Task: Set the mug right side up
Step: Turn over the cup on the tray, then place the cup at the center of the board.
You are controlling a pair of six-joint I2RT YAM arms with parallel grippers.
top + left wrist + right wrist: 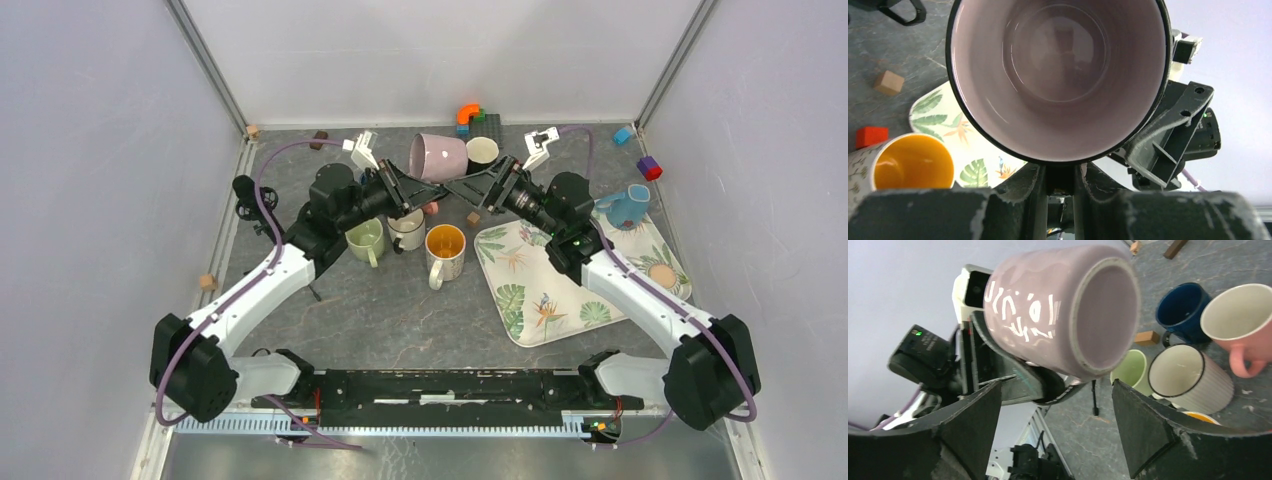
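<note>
**Grey bench, white walls, and a mug hanging halfway round**

Plain white walls are boxing in the grey, stone-patterned bench (400, 320) on three sides. A leaf-printed tray (545, 300) is lying toward the right edge with a blue jug (625, 207) on it. A green cup (366, 238), a white ribbed cup (407, 228) and an orange-lined cup (445, 243) are standing upright together near the middle. A purple block (649, 167) is sitting by the far right corner.

I am holding the lavender mug (438, 157) in the air above the middle of the far edge, off the bench altogether. It is lying on its side, its mouth facing my left wrist camera and its base facing my right one. My left claw (1060, 172) is clenching the mug by the handle. My right claw (1055, 390) is hovering spread wide just beyond the base, touching nothing.

By my reckoning I am sitting about halfway through. The mug is up off the bench and horizontal, but it is not yet mouth-up and not yet set down. What is remaining is finishing the rotation, perhaps with my right claw taking a share, and placing the mug upright on a bare patch of bench.
</note>
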